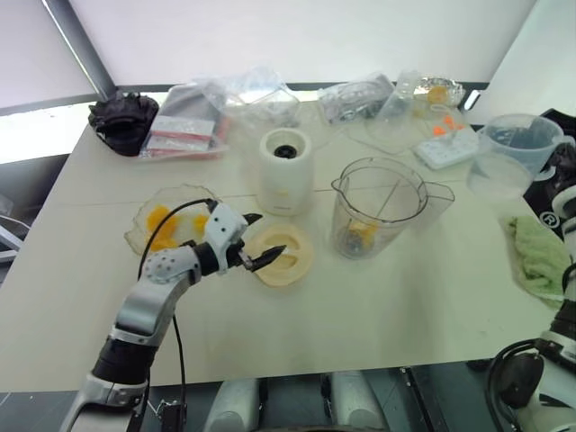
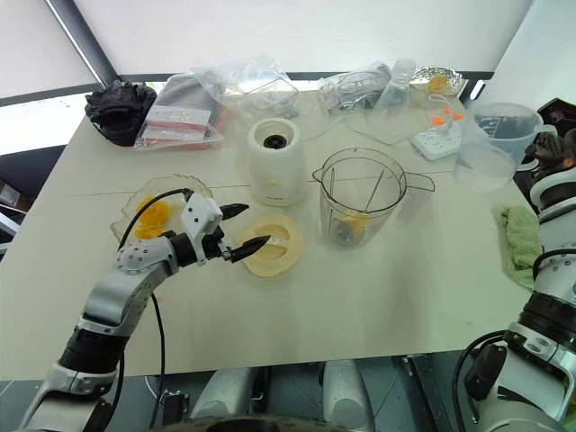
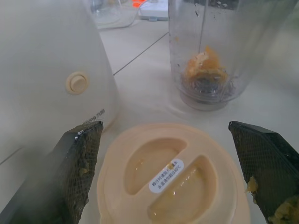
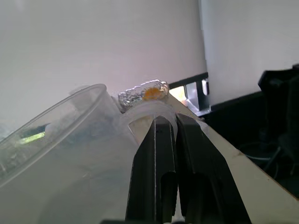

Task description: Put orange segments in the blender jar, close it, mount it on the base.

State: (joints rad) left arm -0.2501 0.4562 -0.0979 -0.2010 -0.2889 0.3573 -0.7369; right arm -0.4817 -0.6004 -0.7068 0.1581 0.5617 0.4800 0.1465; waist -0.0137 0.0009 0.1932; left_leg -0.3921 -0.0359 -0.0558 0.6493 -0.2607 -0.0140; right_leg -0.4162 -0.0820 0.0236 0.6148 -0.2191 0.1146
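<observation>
I have the left gripper [image 1: 262, 239] spread wide, fingers either side of the cream lid [image 1: 281, 256] lying flat on the table [image 1: 405, 306]. The blender jar [image 1: 378, 207] stands open at the lid's three o'clock, orange segments [image 1: 362, 236] at its bottom. The base [image 1: 286, 171] sits at twelve o'clock of the lid. My right gripper [image 4: 175, 135] is pinched closed on the frosted jug's handle.

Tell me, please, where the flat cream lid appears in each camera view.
Left eye view: the lid lies on the table, below the base.
Right eye view: lid below the base again.
Left wrist view: lid between the open left gripper's fingers.
Right wrist view: not in it.
Shared landmark: the base.
</observation>
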